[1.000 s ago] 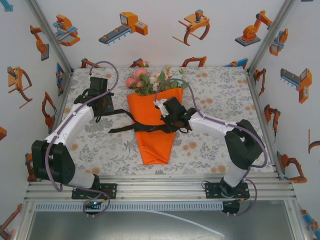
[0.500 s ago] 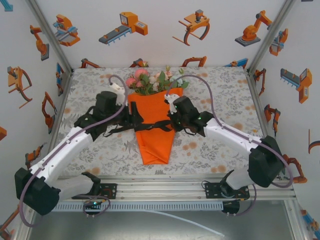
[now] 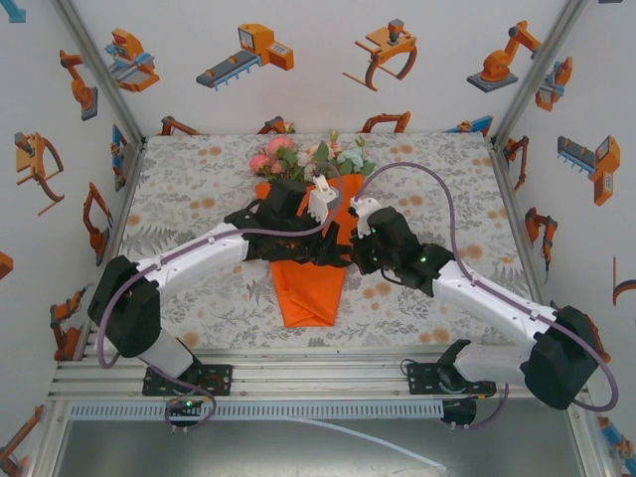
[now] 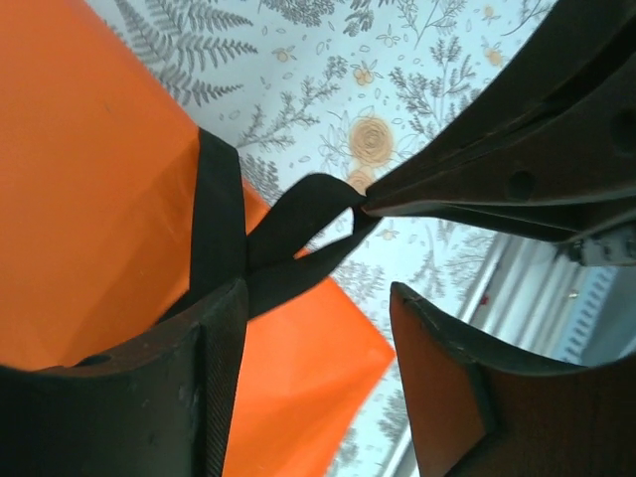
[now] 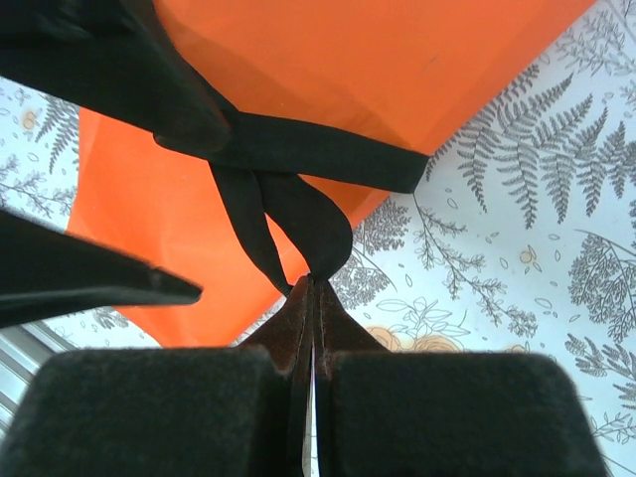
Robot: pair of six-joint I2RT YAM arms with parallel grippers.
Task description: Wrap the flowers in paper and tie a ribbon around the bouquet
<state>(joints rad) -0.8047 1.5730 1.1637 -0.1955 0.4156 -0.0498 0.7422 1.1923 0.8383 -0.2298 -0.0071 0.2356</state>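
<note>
**Ribbon crossing at the cone's right edge, held by the right gripper**

The bouquet (image 3: 309, 288) lies at mid-table (image 3: 447, 179). Its long axis runs away from the arms: the flowers (image 3: 303, 159) are at the far end and the point of the orange paper (image 3: 310, 298) faces the near edge. The black ribbon (image 5: 298, 154) bands the cone crosswise, at right angles to that axis. Near the cone's right-hand edge its two ends cross and form a small loop.

The right gripper (image 5: 313, 283) is clamped on the tip of that loop, with its fingers pressed together just off the paper, over the tablecloth. The left gripper (image 4: 316, 298) reaches in from the opposite side above the cone with its jaws apart. One ribbon strand runs against its left finger (image 4: 199, 378), but nothing is pinched between the two.

The crossing therefore lies directly ahead of both tools, touching the right and merely beside the left. Tightening would probably call for the left jaws to close on the free strand, followed by a pull sideways across the cone's axis. A pull along that axis could slide the band towards the tip.
</note>
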